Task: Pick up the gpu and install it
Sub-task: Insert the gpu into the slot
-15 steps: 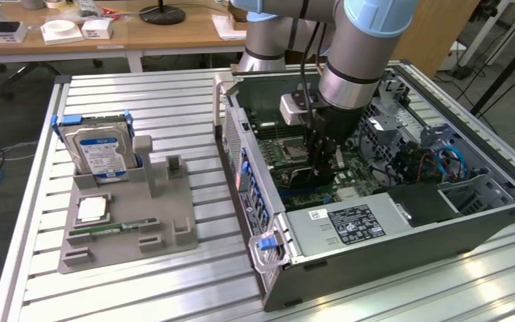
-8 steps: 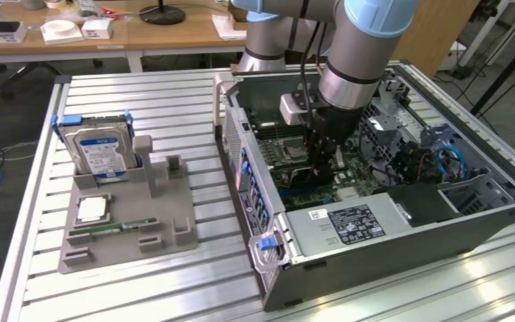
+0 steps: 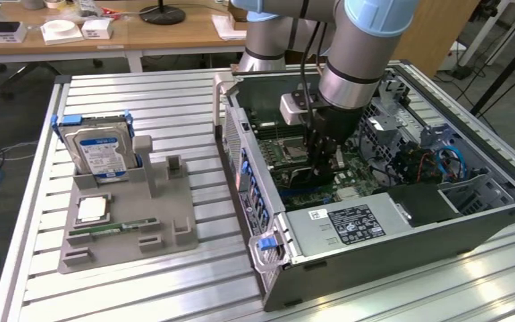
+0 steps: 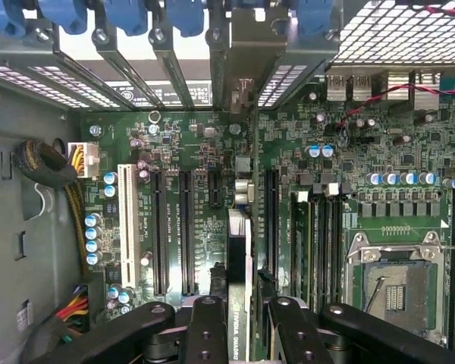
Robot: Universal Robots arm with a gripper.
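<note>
Slatted aluminium table (image 3: 141,100), open computer case (image 3: 472,231), arm reaching down inside it.

Within the case the gripper (image 3: 322,176) hangs low over the green motherboard (image 4: 186,144), its black fingers (image 4: 206,334) opening around the gpu (image 4: 238,303). The card stands on edge, seen as a thin strip, its long axis running along the black expansion slots (image 4: 161,231) toward the rear bracket openings. Off on the exterior view's left, a grey fixture (image 3: 128,221) holds a hard drive (image 3: 98,153).
</note>
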